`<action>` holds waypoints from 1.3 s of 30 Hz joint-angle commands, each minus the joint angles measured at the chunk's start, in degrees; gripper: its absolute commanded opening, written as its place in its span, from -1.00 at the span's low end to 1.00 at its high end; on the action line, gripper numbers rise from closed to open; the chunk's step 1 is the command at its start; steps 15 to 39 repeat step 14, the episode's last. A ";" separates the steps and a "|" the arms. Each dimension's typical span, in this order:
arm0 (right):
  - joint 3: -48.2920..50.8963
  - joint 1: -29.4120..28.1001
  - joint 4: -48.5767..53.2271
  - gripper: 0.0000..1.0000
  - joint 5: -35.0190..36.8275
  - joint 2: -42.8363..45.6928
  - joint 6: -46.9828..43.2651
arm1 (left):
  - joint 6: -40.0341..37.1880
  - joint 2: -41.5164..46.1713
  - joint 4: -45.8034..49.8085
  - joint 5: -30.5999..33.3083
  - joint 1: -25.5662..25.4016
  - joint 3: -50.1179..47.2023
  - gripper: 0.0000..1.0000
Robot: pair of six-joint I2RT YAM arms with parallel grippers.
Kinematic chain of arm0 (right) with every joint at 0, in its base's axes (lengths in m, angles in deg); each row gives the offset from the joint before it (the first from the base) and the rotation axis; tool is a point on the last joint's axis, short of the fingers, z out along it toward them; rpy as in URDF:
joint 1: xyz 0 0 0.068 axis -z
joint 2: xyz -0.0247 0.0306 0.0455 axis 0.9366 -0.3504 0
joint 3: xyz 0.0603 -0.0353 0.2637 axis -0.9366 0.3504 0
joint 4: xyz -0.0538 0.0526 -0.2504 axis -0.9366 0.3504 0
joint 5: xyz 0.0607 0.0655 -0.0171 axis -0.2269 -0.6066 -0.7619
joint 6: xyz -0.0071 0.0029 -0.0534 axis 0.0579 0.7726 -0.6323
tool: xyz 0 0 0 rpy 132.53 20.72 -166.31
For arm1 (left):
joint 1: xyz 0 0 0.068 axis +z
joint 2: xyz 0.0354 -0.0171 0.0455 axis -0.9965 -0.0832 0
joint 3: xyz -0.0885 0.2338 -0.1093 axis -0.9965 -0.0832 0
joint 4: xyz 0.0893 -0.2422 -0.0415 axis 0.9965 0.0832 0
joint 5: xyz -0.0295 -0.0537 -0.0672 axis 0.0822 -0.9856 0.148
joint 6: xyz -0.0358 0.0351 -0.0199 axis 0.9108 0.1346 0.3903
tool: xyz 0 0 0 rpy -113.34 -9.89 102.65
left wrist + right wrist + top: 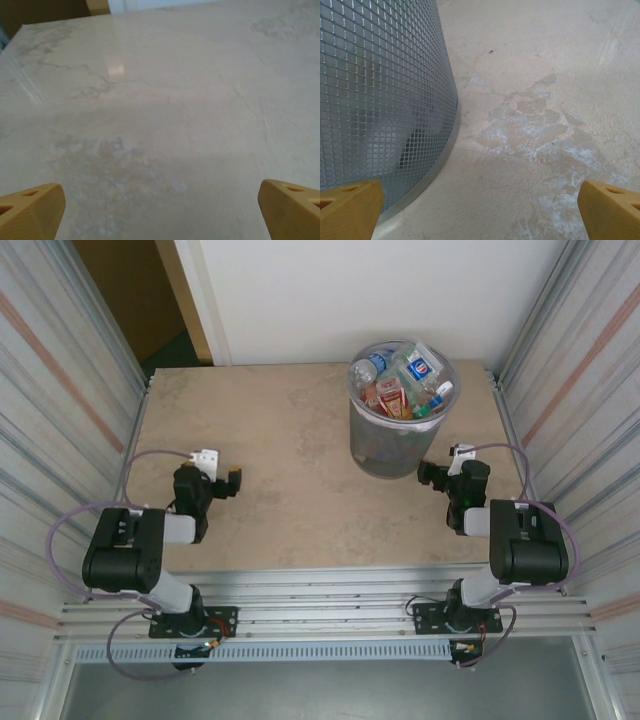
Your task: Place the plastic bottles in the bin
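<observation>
Pale, marbled table point(290, 430) fenced by ribbed metal walls is what you have in front of you, and the work on it looks finished. The plastic bottles point(405, 380) sit heaped inside the bin point(385, 450), at the far right of the table: clear ones with red and blue labels, a green one, white and blue caps showing. They reach up to the rim, packed loosely at all angles, as dropped things settle. A clear liner is folded over the rim. I can see no bottle lying on the table.

Your right fingers point(607, 210) are spread wide and carry nothing. They sit low, just beside the bin's mesh wall point(380, 90), near it but not touching. That reads to me as a parked pose.

Your left fingers point(30, 212) are spread as wide, also empty, pointing over bare table well apart from the bin.

Both arms are folded back near their bases. I judge that nothing is left to pick.
</observation>
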State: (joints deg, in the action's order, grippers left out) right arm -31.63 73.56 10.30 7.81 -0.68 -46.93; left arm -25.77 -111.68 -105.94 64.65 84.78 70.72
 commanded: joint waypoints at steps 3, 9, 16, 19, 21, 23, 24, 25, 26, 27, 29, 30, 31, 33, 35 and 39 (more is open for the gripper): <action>-1.18 -0.33 0.31 0.95 0.82 -0.24 -0.55 | 2.13 0.33 2.57 -2.48 0.54 0.89 0.97; -1.27 -0.32 0.45 0.95 0.91 -0.24 -0.56 | 2.07 0.62 2.78 -2.46 0.45 0.71 0.98; -1.19 -0.35 0.31 0.95 0.83 -0.15 -0.63 | 2.07 0.63 2.71 -2.30 0.36 0.70 0.98; -1.19 -0.35 0.31 0.95 0.83 -0.15 -0.63 | 2.07 0.63 2.71 -2.30 0.36 0.70 0.98; -1.19 -0.35 0.31 0.95 0.83 -0.15 -0.63 | 2.07 0.63 2.71 -2.30 0.36 0.70 0.98; -1.19 -0.35 0.31 0.95 0.83 -0.15 -0.63 | 2.07 0.63 2.71 -2.30 0.36 0.70 0.98; -1.19 -0.35 0.31 0.95 0.83 -0.15 -0.63 | 2.07 0.63 2.71 -2.30 0.36 0.70 0.98; -1.19 -0.35 0.31 0.95 0.83 -0.15 -0.63 | 2.07 0.63 2.71 -2.30 0.36 0.70 0.98; -1.19 -0.35 0.31 0.95 0.83 -0.15 -0.63 | 2.07 0.63 2.71 -2.30 0.36 0.70 0.98; -1.19 -0.35 0.31 0.95 0.83 -0.15 -0.63 | 2.07 0.63 2.71 -2.30 0.36 0.70 0.98; -1.19 -0.35 0.31 0.95 0.83 -0.15 -0.63 | 2.07 0.63 2.71 -2.30 0.36 0.70 0.98; -1.19 -0.35 0.31 0.95 0.83 -0.15 -0.63 | 2.07 0.63 2.71 -2.30 0.36 0.70 0.98; -1.19 -0.35 0.31 0.95 0.83 -0.15 -0.63 | 2.07 0.63 2.71 -2.30 0.36 0.70 0.98; -1.19 -0.35 0.31 0.95 0.83 -0.15 -0.63 | 2.07 0.63 2.71 -2.30 0.36 0.70 0.98; -1.19 -0.35 0.31 0.95 0.83 -0.15 -0.63 | 2.07 0.63 2.71 -2.30 0.36 0.70 0.98; -1.19 -0.35 0.31 0.95 0.83 -0.15 -0.63 | 2.07 0.63 2.71 -2.30 0.36 0.70 0.98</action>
